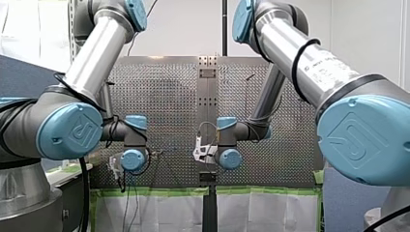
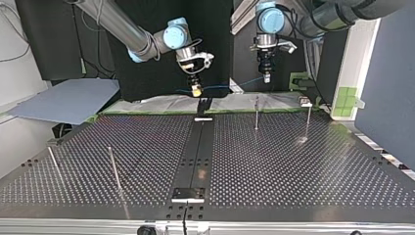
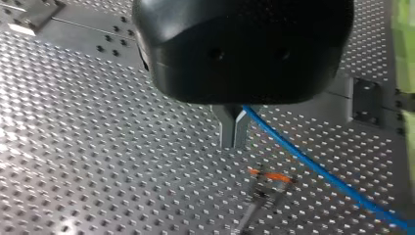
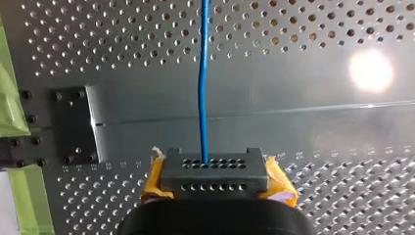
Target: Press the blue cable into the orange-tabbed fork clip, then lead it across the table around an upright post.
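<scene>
Tabletop (image 2: 293,161) perforated, green-taped; left tool (image 3: 234,139) and right tool (image 4: 214,171) each clamped on blue cable (image 4: 202,73).

Table (image 2: 293,161) silver, perforated; cable (image 4: 203,73) blue; clip tabs (image 3: 271,175) orange; tape (image 4: 10,98) green.

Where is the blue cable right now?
In the top view the blue cable hangs over the far end of the table, strung between my right gripper at the view's left and my left gripper at its right.
</scene>
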Available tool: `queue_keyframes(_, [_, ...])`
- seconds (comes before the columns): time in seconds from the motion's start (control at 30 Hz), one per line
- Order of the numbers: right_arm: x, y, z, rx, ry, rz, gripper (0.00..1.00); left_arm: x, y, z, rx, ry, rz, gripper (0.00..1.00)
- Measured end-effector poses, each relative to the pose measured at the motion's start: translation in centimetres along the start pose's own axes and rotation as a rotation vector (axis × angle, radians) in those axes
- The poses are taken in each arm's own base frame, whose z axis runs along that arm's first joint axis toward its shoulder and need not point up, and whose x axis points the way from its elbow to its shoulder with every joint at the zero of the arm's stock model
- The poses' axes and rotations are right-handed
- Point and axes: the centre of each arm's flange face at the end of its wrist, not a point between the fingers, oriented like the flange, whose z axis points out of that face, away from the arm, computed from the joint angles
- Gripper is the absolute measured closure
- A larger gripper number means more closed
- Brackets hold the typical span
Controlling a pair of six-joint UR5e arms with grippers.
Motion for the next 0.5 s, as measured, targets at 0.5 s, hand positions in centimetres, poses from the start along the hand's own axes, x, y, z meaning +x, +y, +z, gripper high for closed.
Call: queue_keyframes(0.5, [-3.0, 1.5, 2.3, -0.021, -0.045, -0.005, 0.98, 0.5, -0.2, 3.7, 0.036, 0.055, -0.002, 1.00])
